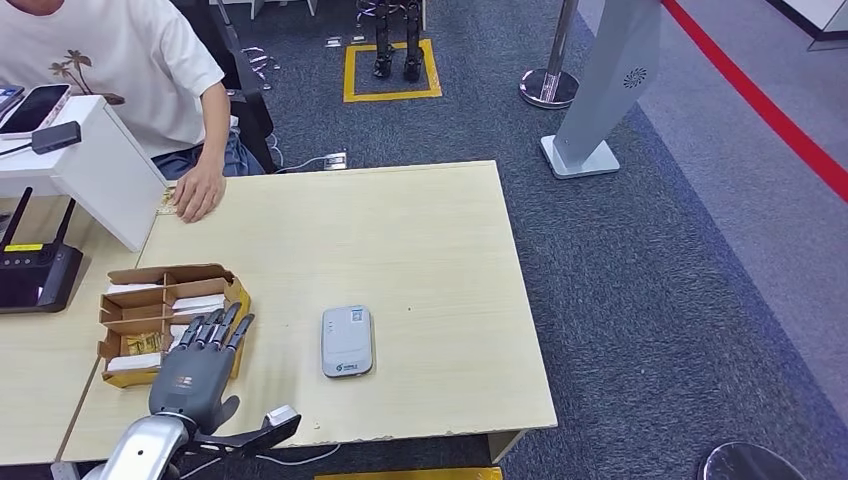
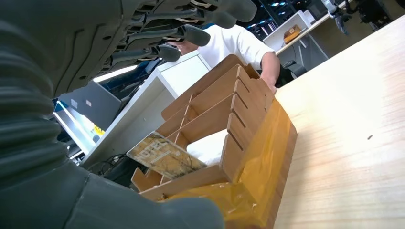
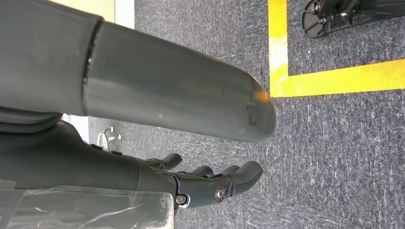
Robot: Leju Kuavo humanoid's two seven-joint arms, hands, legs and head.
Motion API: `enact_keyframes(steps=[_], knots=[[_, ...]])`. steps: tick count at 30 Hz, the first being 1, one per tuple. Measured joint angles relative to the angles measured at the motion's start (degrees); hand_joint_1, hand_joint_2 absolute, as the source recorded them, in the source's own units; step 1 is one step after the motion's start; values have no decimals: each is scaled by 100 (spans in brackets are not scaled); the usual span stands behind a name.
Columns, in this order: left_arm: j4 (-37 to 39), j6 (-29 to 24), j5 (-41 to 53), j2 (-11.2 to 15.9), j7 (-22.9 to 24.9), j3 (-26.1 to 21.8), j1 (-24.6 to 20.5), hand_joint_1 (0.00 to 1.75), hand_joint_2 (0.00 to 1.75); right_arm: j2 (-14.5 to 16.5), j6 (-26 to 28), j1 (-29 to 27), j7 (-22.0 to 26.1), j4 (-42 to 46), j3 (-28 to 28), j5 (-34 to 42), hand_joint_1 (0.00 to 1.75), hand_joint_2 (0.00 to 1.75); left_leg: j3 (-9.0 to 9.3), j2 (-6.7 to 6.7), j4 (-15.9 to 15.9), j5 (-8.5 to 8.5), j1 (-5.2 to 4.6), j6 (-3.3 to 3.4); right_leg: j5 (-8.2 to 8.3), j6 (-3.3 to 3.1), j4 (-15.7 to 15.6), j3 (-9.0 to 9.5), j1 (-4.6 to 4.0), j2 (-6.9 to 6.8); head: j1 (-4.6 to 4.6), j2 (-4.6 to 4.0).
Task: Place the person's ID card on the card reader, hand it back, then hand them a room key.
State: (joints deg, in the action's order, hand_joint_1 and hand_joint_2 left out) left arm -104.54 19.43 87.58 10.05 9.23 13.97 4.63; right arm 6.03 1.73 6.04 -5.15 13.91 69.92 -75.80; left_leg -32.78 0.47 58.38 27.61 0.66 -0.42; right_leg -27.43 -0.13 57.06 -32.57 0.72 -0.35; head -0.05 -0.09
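Left robot hand (image 1: 200,368), fingers apart and holding nothing, hovers at my cardboard key box (image 1: 228,290) on the counter (image 1: 420,230), card reader (image 1: 347,341) bare, so probably key-fetching step: next reach into a compartment for a card (image 2: 165,156).

Pale grey card reader (image 1: 347,341), tan cardboard box (image 1: 222,283) with yellow tape.

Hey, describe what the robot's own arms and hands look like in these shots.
The left hand has a dark grey palm cover with slim, darker segmented fingers, on a shiny silver forearm. Up close its cover is grey and ribbed. The right hand shows a thick smooth grey thumb, darker fingers with small silver screws, and clear plastic wrap near the wrist.
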Motion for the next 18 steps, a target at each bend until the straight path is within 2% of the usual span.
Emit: enact_keyframes(steps=[18], knots=[[-294,-89,86,-117,327,-168,309,0,175,0,7,-3,-97,-3,0,13,0,0,0,-1,0,2,0,2,-1,1,0,1,0,-1,-1,0]])
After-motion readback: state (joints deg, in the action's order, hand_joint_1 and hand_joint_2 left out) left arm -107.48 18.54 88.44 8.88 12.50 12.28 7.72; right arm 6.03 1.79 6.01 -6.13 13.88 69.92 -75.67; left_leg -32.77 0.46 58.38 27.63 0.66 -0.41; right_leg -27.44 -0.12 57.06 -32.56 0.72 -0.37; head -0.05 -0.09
